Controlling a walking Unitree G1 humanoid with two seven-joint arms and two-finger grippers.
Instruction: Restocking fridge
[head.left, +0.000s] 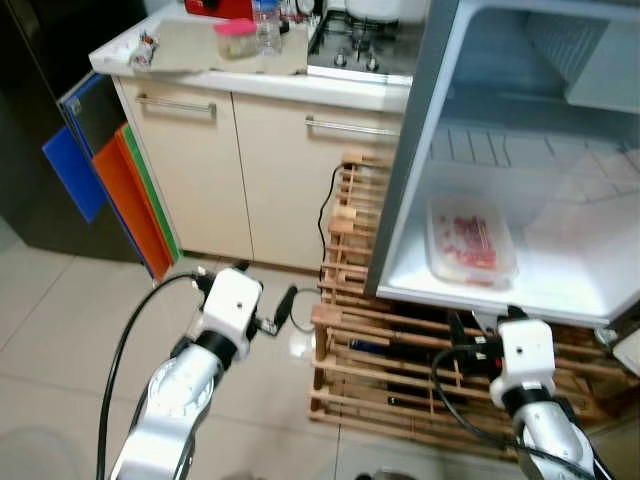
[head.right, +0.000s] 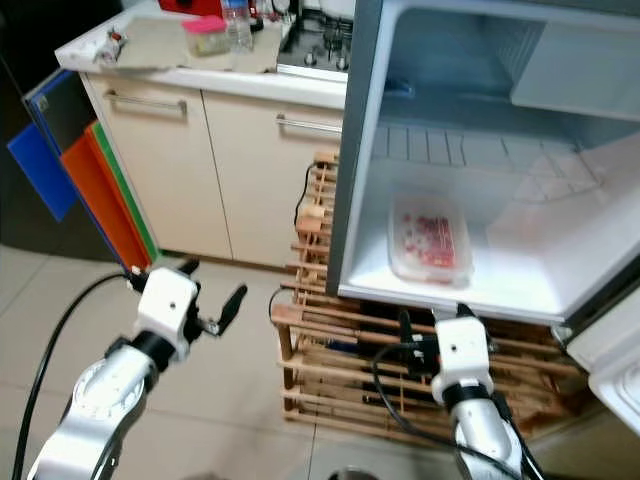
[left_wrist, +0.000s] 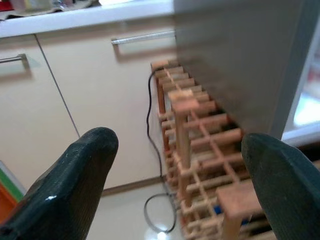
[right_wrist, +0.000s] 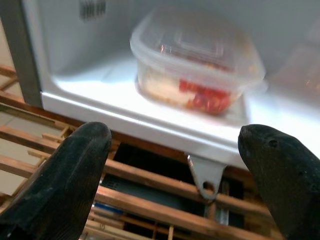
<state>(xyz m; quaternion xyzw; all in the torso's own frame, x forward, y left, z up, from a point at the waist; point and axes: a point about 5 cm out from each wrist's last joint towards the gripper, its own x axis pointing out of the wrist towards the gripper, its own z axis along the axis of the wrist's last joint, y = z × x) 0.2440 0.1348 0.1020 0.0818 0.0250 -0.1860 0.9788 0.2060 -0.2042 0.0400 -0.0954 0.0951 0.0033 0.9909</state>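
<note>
1. Fridge (head.left: 420, 150): door open; sits on wooden rack (head.left: 350, 330); clear lidded food container (head.left: 470, 240) w/ red contents lies on bottom shelf, near front edge.
2. Right pincer (right_wrist: 175, 165): fingers wide apart, holding nothing; low, just in front of fridge's lower lip, facing container.
3. Left pincer (head.left: 290, 300): fingers spread, empty; above floor, beside rack, facing cabinets under surface (head.left: 250, 80).
</note>
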